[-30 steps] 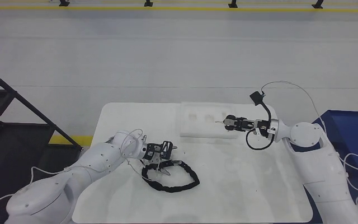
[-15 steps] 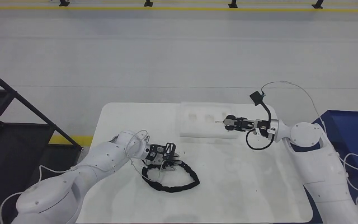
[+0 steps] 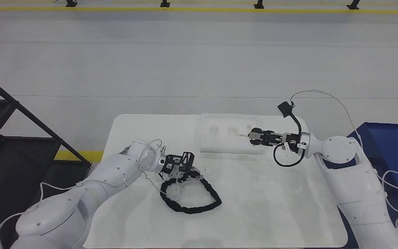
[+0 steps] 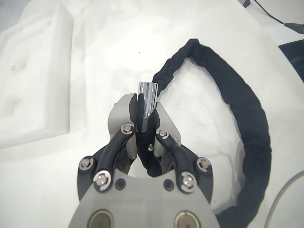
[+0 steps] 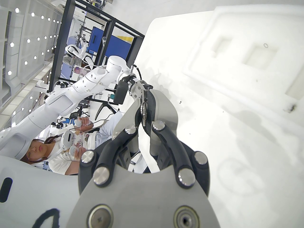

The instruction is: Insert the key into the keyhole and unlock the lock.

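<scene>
Gripping one lock [image 4: 147, 96] is left tool [image 4: 144, 107], one key [image 5: 143, 110] right tool [image 5: 145, 102].

The top camera sits above the robot's arms and looks down and forward across the white table [image 3: 280, 211]. It is far enough off to take in the whole top and the floor beyond. From the table's middle, the foam tray [image 3: 227, 134] lies at 12 o'clock and the cable lock [image 3: 186, 210] at 8 o'clock. The left wrist camera rides close behind the left gripper [image 4: 144, 110], low over the table, facing that tray and lock, which the top view shares. The right wrist camera sits as close behind the right gripper [image 5: 145, 100]. It faces across the table toward 9 o'clock, sharing the tray and catching the left arm [image 5: 71, 91].
</scene>
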Robot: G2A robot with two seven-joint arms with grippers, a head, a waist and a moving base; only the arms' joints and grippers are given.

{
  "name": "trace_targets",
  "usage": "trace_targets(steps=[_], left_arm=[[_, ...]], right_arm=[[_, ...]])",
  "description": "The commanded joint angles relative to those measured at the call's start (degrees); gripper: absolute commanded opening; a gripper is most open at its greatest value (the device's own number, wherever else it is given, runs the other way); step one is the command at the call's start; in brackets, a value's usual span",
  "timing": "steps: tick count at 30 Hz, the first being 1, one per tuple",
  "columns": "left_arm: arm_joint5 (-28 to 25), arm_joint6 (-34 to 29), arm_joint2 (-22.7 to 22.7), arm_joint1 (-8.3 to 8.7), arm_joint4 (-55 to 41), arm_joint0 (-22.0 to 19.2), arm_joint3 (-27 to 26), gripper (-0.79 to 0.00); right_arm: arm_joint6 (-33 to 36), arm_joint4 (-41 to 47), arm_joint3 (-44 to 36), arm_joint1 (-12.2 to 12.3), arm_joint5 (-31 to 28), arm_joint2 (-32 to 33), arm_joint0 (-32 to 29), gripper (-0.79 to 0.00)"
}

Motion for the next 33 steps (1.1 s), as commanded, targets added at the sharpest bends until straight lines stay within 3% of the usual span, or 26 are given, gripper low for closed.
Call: trace_targets(steps=[1,6,12,19,26,33], left_arm=[[-0.74,0.83,-0.64,0.46,-0.16,-0.43,-0.99,-0.785],[-3.41,1.49,-3.02,1.81,-1.50,-2.05,-4.50,-0.785],[-5.85,-2.64,-6.68,3.22,-4.71,-3.21,-10.38,-0.785],[-7.45,-8.52,-10.57,4.21,-8.95,-2.99,-17.63,-0.785],[-7.68,-10.53,-13.63,3.88,-14.37,-3.36,-20.78,-0.785],[-6.54,-10.25,-14.38,2.41,-15.84,-4.00,-21.21,-0.785]], right_arm=[[0.00,0.00,0.00,0.00,0.00,0.00,0.00,-0.785],[0.00,0.00,0.00,0.00,0.00,0.00,0.00,-0.785],[-0.66,-1.55,-2.11,0.21,1.66,0.20,-0.65,-0.785],[4.11,-5.13,-14.16,1.56,10.19,3.05,-2.19,-0.785],[8.16,-5.73,-26.56,2.76,16.88,6.82,-4.80,-0.785],[9.71,-6.20,-33.61,3.55,19.77,8.93,-6.59,-0.785]])
